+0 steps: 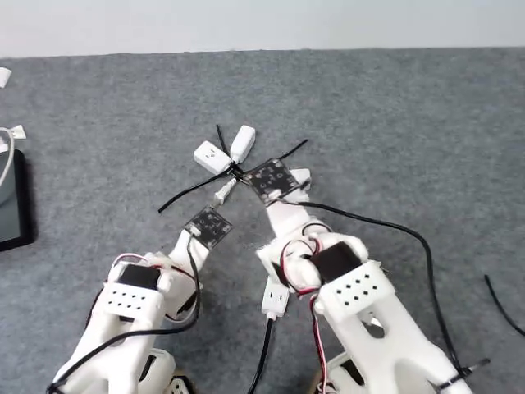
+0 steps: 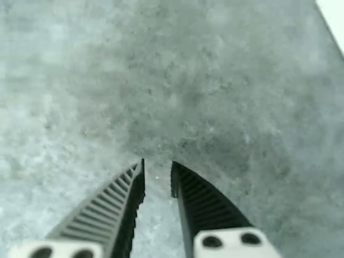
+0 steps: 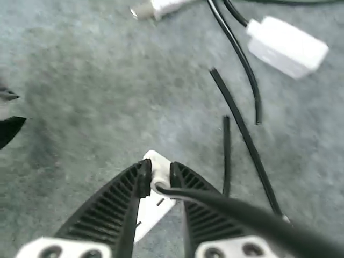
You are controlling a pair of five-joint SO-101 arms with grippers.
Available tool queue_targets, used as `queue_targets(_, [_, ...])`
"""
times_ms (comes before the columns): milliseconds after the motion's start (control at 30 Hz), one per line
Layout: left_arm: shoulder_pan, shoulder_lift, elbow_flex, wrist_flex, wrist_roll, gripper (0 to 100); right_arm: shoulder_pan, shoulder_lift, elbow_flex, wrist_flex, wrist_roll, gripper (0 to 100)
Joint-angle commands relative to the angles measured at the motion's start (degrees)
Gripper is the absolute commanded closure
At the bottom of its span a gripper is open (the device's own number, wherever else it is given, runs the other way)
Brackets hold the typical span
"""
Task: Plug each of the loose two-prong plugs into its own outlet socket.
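Sitting clamped in the right gripper [image 3: 157,171], a small white plastic two-prong plug [image 3: 151,207] with a thin black cord is held low over the grey felt-covered counter [image 1: 394,115]; its prongs cannot be made out. The plug is judged light and rigid. Its smooth shell is liable to twist in the grasp, and the limp cord is likely to tug it sideways. It is best taken by the flat sides of the body, behind the prongs, so that the prongs are left free.

Just ahead, a white rectangular outlet block [image 3: 287,45] is seen, with a loose metal-tipped white plug [image 3: 161,6] near it. Another white outlet block lies beside the first. Loose black cord ends [image 3: 244,134] are strewn between the held plug and the block and may snag.

The left gripper [image 2: 157,171] is nearly shut over bare counter, with a narrow gap and nothing between its fingers. A further white outlet block lies on the counter between the two arms.
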Motion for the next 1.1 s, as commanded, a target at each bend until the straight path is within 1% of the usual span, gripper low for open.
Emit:
queue_targets(0, [-1.0, -3.2, 0.6, -2.7, 4.8, 97, 1.3, 0.0, -4.0, 2.0, 2.2, 99.1])
queue_targets(133, [-1.1, -6.9, 2.7, -3.9, 7.8, 97, 1.5, 0.0, -5.9, 5.8, 3.8, 99.1])
queue_targets(267, [-1.9, -11.9, 4.7, -3.8, 8.0, 97, 1.6, -0.5, -7.8, 9.9, 5.7, 99.1])
queue_targets(400, [-2.0, -16.4, 6.7, -3.6, 8.0, 97, 1.3, 0.0, -8.0, 10.2, 5.7, 99.1])
queue_targets(533, [-2.0, -18.5, 7.1, -1.7, 7.9, 97, 1.3, 0.0, -8.0, 11.4, 5.8, 99.1])
queue_targets(633, [-2.0, -18.5, 7.3, -1.7, 7.9, 97, 0.0, 0.0, -8.0, 11.5, 5.5, 99.1])
queue_targets(867, [-2.0, -18.5, 7.3, -1.7, 8.0, 97, -5.8, 0.2, -7.5, 9.7, 0.8, 99.1])
queue_targets(1067, [-2.0, -18.4, 7.3, -1.7, 8.0, 97, -4.5, 0.2, -4.2, 6.1, 0.1, 99.1])
